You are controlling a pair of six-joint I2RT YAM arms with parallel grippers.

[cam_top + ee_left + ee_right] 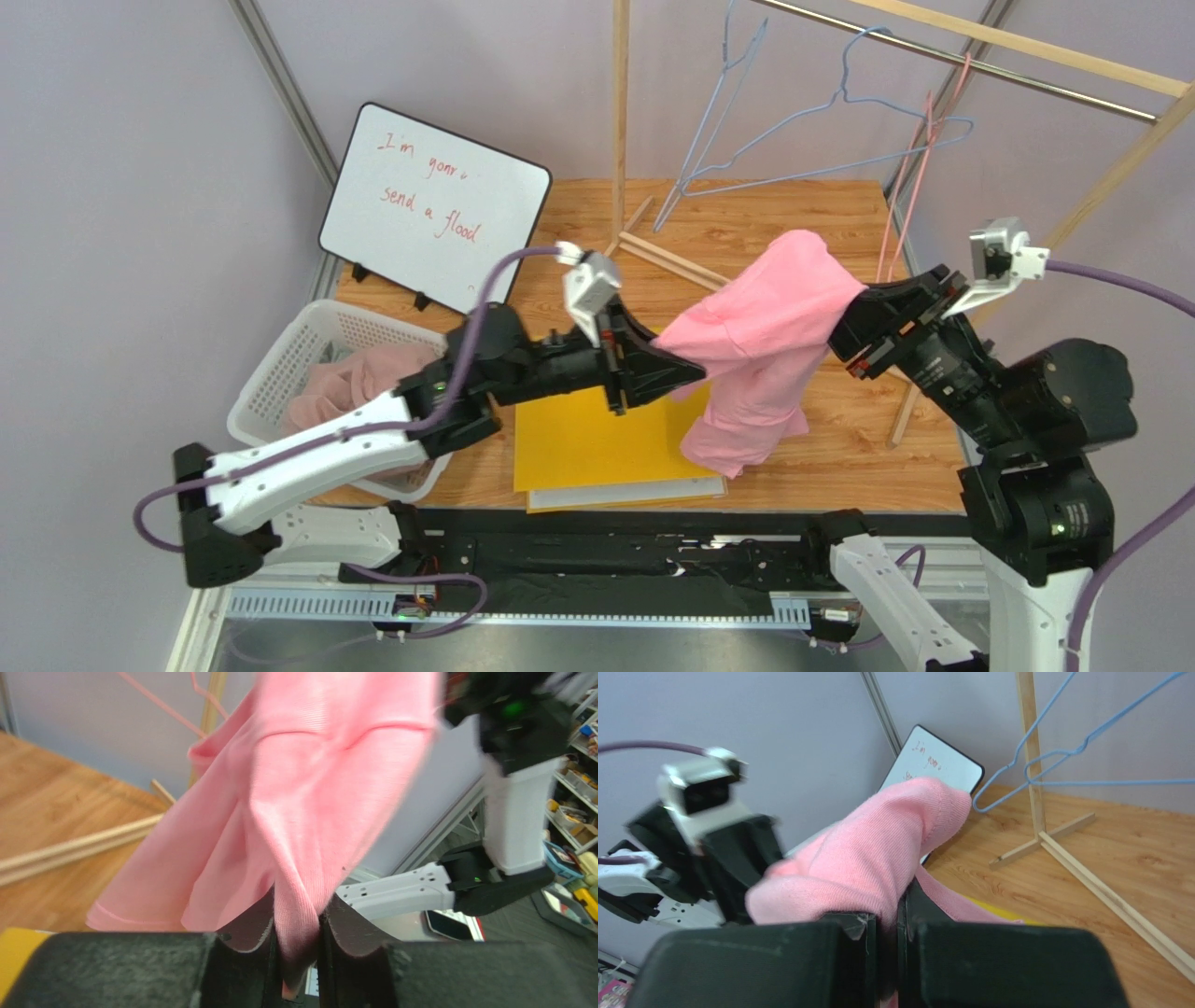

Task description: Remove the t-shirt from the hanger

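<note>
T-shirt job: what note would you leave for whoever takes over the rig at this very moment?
Left tool: shut on a fold of the pink t-shirt.
Right tool: shut on the shirt's other side.
Things: the shirt hangs in the air between both tools, above the table. The pink hanger and blue hangers hang on the rail behind.
Done: no hanger shows inside the shirt, so it looks off.
Left: set the shirt down, perhaps in the basket, then release.
</note>
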